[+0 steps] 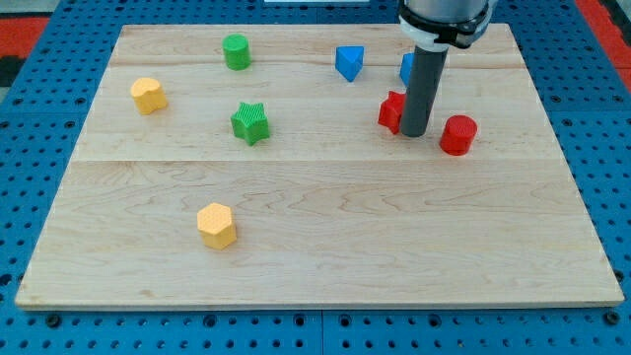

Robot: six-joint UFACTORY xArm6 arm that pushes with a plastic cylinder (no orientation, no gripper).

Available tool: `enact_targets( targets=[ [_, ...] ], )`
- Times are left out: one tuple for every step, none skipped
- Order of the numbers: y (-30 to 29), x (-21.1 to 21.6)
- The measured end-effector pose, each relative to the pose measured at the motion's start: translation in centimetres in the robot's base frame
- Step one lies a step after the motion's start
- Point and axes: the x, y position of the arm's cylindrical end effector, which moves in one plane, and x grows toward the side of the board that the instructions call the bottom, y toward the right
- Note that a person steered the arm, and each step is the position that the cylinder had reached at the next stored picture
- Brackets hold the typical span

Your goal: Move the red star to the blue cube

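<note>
The arm shows only its lowest part. A straight, round rod (419,94), dark grey and matt, runs down to my tip (414,135), which ends flat and blunt. Above the rod sits a wider black collar (441,12), with a thin white ring (434,39) beneath it where the rod joins. No cables, screws or markings can be made out.

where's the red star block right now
The red star block sits in the upper right part of the wooden board, touching the left side of my tip, below the partly hidden blue cube and left of the red cylinder.
</note>
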Motion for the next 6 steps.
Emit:
enact_targets(
  targets=[
    [-1.2, -2.2],
    [-1.3, -1.1],
    [-1.3, 1.5],
    [-4.5, 1.4],
    [-8.4, 0.1],
    [-5.2, -4.0]
  ],
)
